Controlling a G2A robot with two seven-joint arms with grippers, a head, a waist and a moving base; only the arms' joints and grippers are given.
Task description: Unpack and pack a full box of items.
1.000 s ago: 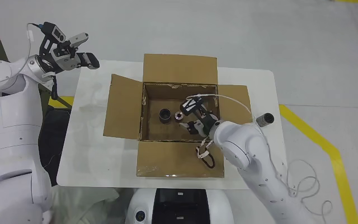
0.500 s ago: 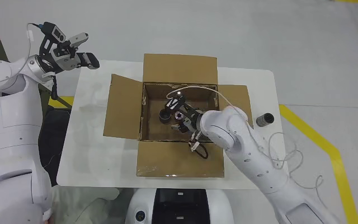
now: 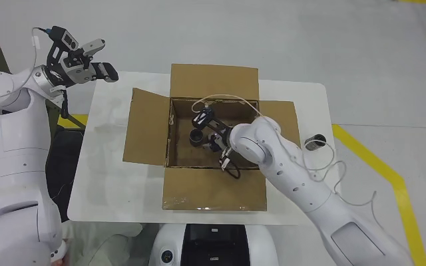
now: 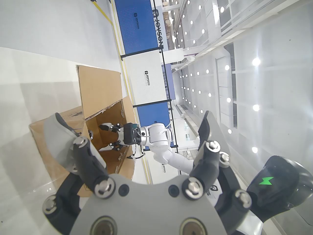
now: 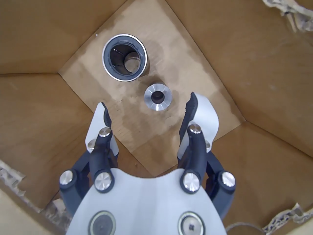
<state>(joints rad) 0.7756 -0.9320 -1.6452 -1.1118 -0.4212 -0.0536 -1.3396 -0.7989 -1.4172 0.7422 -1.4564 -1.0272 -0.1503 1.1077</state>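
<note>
A white counter [image 3: 106, 173] stands on a pale grey floor [image 3: 333, 40]. A yellow floor line [image 3: 366, 151] runs past the counter at 3 o'clock. The hall beyond holds blue panels [image 4: 135, 23], a white panel [image 4: 146, 81] and round ceiling lights [image 4: 256, 61].

One box, three metal parts, one table, two grippers.

A single cardboard box [image 3: 214, 81] stands with all four of its flaps folded out, on the one white table [image 3: 106, 166]. Two parts lie on the box floor: one wide dark tube [image 5: 125, 57] and one small silver ring [image 5: 158, 97]. A third part, one dark cylinder [image 3: 315, 141], lies on the table outside the box, which makes three loose parts in all. There are two grippers, the left gripper [image 3: 114, 72] and the right gripper [image 5: 148, 102], each with two fingers spread apart and nothing between them.
</note>
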